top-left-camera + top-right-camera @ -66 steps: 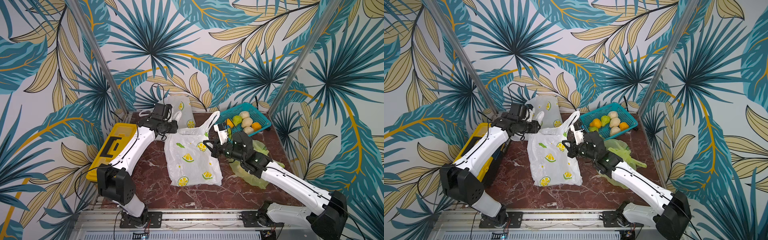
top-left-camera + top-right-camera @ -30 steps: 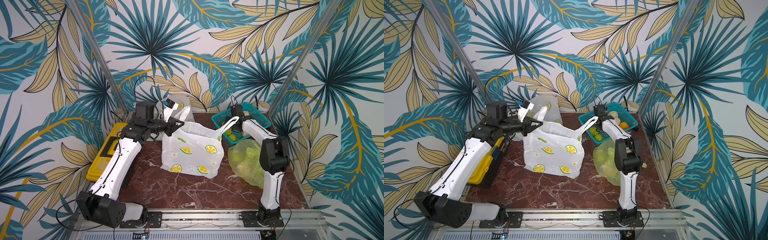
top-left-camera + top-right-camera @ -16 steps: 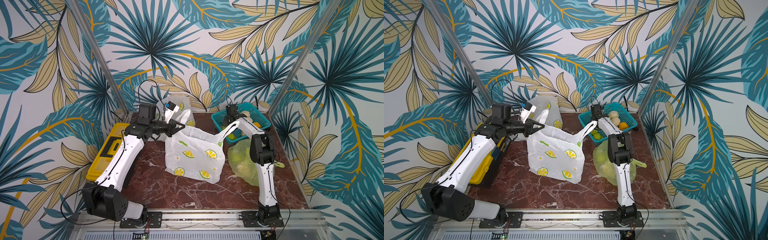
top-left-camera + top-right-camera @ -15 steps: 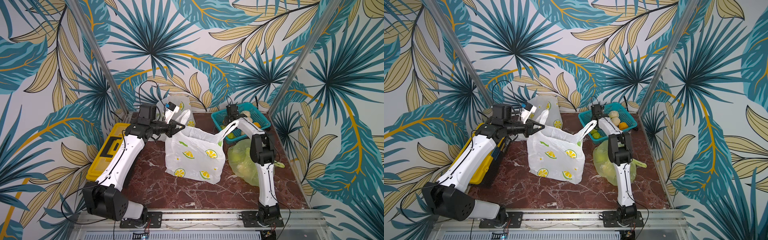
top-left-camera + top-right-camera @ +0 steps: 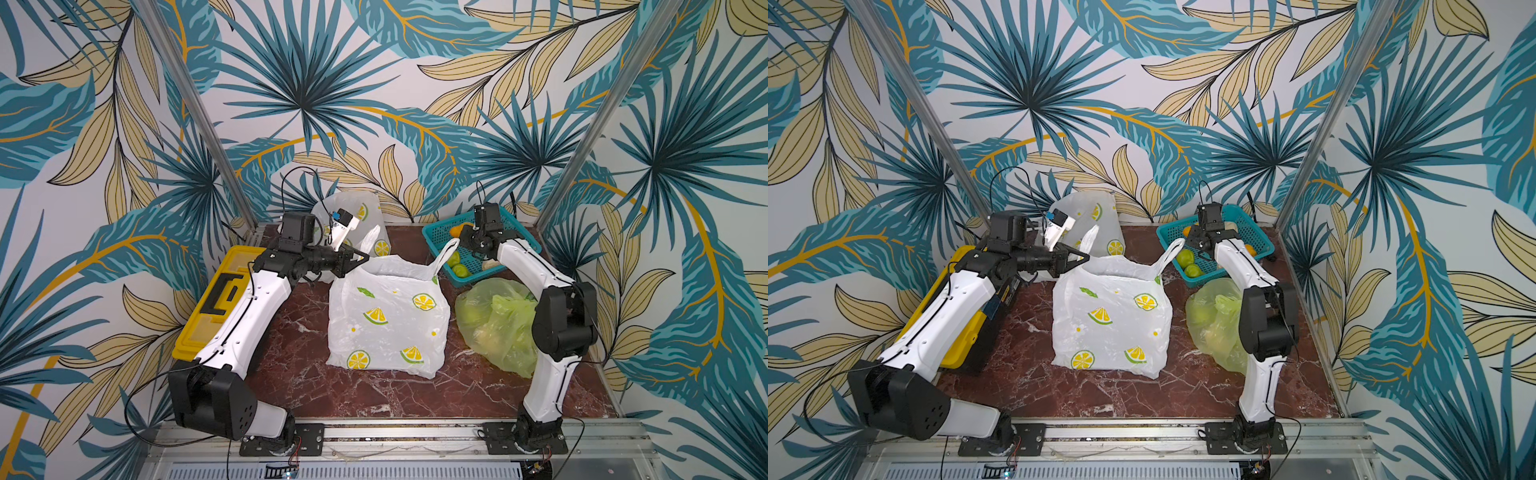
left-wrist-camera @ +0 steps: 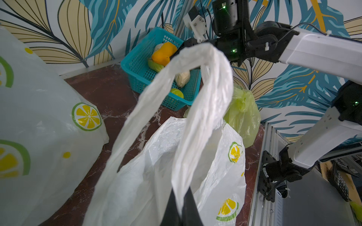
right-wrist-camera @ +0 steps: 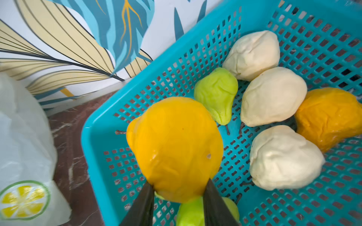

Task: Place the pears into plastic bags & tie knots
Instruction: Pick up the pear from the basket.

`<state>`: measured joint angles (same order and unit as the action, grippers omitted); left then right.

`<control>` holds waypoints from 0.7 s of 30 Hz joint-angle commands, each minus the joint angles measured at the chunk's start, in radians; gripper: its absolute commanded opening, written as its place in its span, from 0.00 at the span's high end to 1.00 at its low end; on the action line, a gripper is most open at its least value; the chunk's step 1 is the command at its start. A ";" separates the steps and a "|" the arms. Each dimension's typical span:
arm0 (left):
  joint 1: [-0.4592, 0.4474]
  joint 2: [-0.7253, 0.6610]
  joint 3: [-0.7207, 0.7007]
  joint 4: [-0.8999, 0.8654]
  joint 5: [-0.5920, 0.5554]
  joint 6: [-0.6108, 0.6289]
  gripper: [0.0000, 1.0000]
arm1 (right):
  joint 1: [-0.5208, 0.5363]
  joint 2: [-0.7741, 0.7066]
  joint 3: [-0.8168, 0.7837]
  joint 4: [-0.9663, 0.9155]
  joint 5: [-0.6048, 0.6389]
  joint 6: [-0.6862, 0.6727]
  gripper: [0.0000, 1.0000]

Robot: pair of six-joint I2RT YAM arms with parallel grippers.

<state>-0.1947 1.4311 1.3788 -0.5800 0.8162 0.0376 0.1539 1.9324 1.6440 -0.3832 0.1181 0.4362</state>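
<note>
Orange skin fills the gap between the R gripper fingers: both dark tips press the sides of an orange pear, clenched on it, over the teal basket. Just under it lies a green pear. Further in are a 2nd green pear, 3 cream pears & a 2nd orange pear, all inside the basket. In both top views the basket sits at approx 1 o'clock on the table.

L gripper is clamped on a bag handle, plastic pinched between its tips, loop arching away from them. That handle belongs to the white bag w/ lemon prints, standing mid-table, mouth open. Its other handle sticks up toward 1 o'clock, just beside the basket.

Green bag, top bunched, fruit inside, sits at 3 o'clock, partly behind the R arm. 2nd white bag leans at 12 o'clock by the back wall. Yellow box lies at 9 o'clock.
</note>
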 commanded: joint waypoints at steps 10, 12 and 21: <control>0.003 -0.032 -0.022 0.022 -0.022 0.057 1.00 | 0.006 -0.196 -0.119 -0.035 -0.162 0.028 0.77; 0.002 -0.028 -0.018 0.020 -0.021 0.058 1.00 | 0.006 -0.244 -0.104 -0.083 -0.179 0.005 0.77; -0.022 0.020 0.039 0.021 -0.034 0.071 1.00 | 0.011 -0.473 -0.067 -0.275 -0.195 -0.067 0.81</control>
<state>-0.2062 1.4307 1.3792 -0.5762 0.7818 0.0856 0.1570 1.4940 1.5524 -0.5491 -0.0406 0.4099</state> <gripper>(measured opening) 0.045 0.347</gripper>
